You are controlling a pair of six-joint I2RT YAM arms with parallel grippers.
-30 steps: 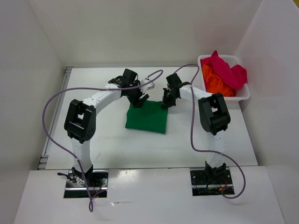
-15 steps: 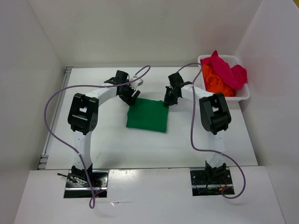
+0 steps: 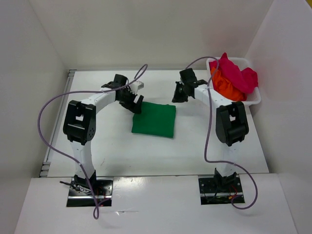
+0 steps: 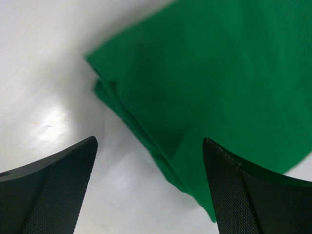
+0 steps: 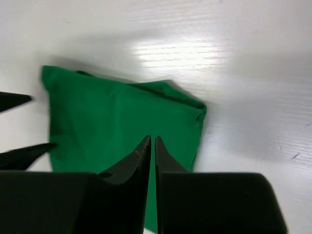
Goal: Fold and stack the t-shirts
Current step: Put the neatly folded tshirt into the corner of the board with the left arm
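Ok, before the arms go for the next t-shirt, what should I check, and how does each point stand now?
1. Green t-shirt folded flat: ok.
2. Left hand open, holding nothing: ok.
3. Right hand open for a grasp: not ok, fingers nearly closed.
4. Right hand off the green t-shirt: ok.
5. Magenta-red t-shirt on top of the orange t-shirt in the white basket: ok.
6. Those two free of each other: cannot tell.

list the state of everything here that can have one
green t-shirt, folded, flat on the table, unheld
basket, upright, holding two shirts
orange t-shirt, crumpled in the basket
magenta-red t-shirt, crumpled atop the orange one, spilling over the basket's edge
left claw, open, empty
right claw, nearly shut, empty
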